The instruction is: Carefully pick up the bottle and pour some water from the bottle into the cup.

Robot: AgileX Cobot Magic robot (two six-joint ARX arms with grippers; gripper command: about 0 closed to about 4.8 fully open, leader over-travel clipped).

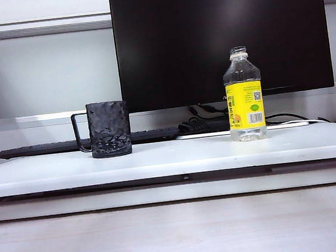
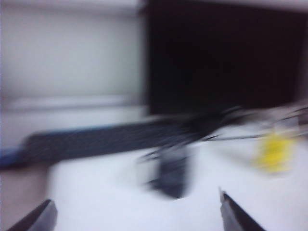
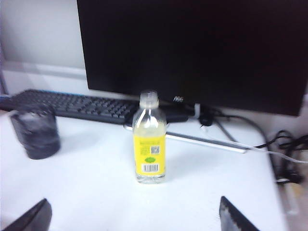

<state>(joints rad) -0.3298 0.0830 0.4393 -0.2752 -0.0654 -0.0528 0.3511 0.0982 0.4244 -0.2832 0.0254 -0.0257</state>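
Observation:
The dark bumpy cup [image 1: 109, 129] stands upright on the white table [image 1: 177, 158], left of centre, its thin handle pointing left. The capless clear bottle [image 1: 243, 96] with a yellow label stands upright to the right, well apart from the cup. The water inside is see-through and its level is hard to make out. Neither arm shows in the exterior view. My left gripper [image 2: 136, 204] is open and empty, short of the blurred cup [image 2: 173, 169], with the bottle [image 2: 274, 151] off to one side. My right gripper [image 3: 134, 202] is open and empty, short of the bottle [image 3: 149, 139]; the cup [image 3: 36, 132] stands beside.
A large black monitor [image 1: 219, 36] stands behind the table, with a black keyboard [image 1: 62, 147] and loose cables [image 1: 207, 123] along the back edge. More cables [image 3: 288, 154] lie at the table's far side. A lower wooden surface [image 1: 180, 239] lies in front.

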